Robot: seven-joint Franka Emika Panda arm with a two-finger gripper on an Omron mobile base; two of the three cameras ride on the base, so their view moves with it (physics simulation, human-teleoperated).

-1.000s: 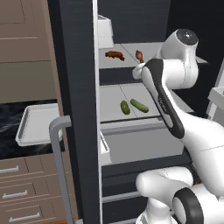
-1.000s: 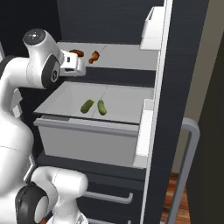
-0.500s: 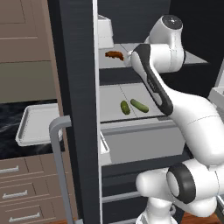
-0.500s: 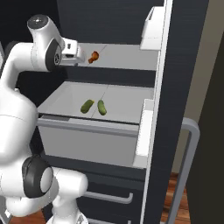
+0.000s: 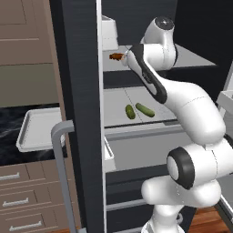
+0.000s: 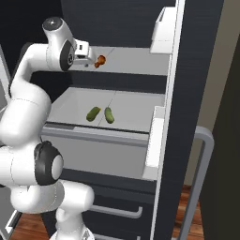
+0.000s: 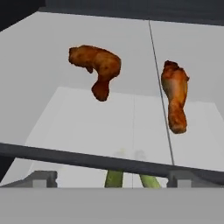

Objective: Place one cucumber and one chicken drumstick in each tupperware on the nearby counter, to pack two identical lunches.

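Note:
Two browned chicken drumsticks (image 7: pixel 98 68) (image 7: pixel 175 94) lie on the fridge's upper shelf (image 5: pixel 191 57), side by side and apart. My gripper (image 6: pixel 92 57) hovers at the shelf's front, open and empty, pointing at them; a drumstick (image 6: pixel 100 60) sits just past its tips. One shelf lower lie two green cucumbers (image 5: pixel 130 111) (image 5: pixel 144 109), also seen as the cucumbers (image 6: pixel 93 113) (image 6: pixel 109 115) from the right. A white tupperware (image 5: pixel 38 129) rests empty on the black marbled counter (image 5: pixel 7 136), left of the fridge door.
The open dark fridge door (image 5: pixel 77 91) stands between the shelves and the counter, its grey handle (image 5: pixel 63 173) jutting out. A white bin (image 5: pixel 109 34) sits at the upper shelf's left. Door bins (image 6: pixel 154 140) hang on the right. Brown drawers (image 5: pixel 22 200) lie under the counter.
My arm has swung up and in over the upper shelf, bringing the hand closer to the drumsticks. The jaws have stayed open. Food has not moved.

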